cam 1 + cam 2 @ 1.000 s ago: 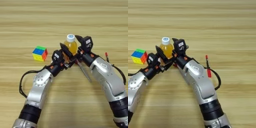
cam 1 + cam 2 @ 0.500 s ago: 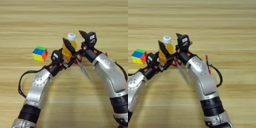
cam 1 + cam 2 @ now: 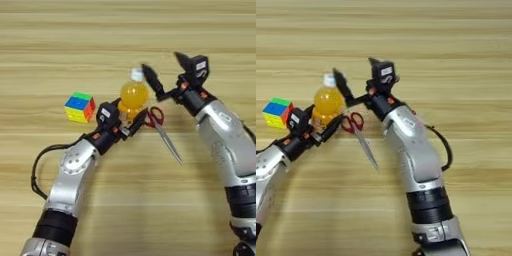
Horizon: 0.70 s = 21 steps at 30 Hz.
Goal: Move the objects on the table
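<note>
At table centre, your left gripper (image 3: 129, 121) clamps the bottle (image 3: 134, 95) base beside the scissors (image 3: 162, 127); the right gripper (image 3: 165, 70) gapes empty beside the cap. Move slowly, keeping clear of the cube (image 3: 80, 106).

**Layout on the desk**

The bottle (image 3: 134, 95) stands on the desk (image 3: 128, 35) near the middle, cap on top. The cube (image 3: 80, 106) sits to its left, apart from it. The scissors (image 3: 162, 130) lie just right of the bottle, handles beside it, blades running toward the robot and rightward. The left tool (image 3: 131, 121) sits at the bottle's near side; the right tool (image 3: 167, 70) spreads wide just right of its cap.
</note>
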Each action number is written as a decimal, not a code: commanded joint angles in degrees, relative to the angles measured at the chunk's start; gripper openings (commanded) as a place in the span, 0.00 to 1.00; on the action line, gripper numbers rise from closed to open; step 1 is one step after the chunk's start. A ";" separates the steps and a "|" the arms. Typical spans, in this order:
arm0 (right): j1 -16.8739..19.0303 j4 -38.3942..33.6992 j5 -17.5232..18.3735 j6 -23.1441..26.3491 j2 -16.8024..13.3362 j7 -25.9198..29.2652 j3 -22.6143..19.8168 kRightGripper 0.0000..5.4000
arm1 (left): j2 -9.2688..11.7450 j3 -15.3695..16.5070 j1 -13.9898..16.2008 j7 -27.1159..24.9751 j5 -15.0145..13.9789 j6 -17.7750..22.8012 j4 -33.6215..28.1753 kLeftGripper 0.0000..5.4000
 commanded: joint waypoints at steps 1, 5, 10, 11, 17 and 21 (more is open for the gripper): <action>-0.44 -1.01 0.20 -0.17 -0.08 -0.12 0.00 1.00 | 0.21 0.95 -0.28 0.04 -0.76 -1.21 0.19 0.63; -0.35 -2.55 0.71 -0.33 0.06 0.38 0.58 1.00 | 0.11 1.09 -0.33 -0.05 -0.69 -1.33 0.30 0.63; -0.36 -4.76 2.59 -0.36 0.25 1.26 0.54 1.00 | 0.06 1.27 -0.48 -0.16 -0.65 -1.38 0.59 0.63; -0.44 -5.03 2.69 -0.31 0.17 1.17 0.46 1.00 | 0.08 1.35 -0.48 -0.16 -0.68 -1.40 0.63 0.63; -1.18 -3.83 2.87 -0.34 -0.43 0.39 -1.54 1.00 | 0.53 2.15 -0.12 -0.15 -0.90 -1.52 0.64 0.63; -1.86 -3.08 3.09 -0.52 -0.96 -0.04 -3.13 1.00 | 1.09 2.80 1.06 -0.48 -1.12 -1.77 0.27 0.63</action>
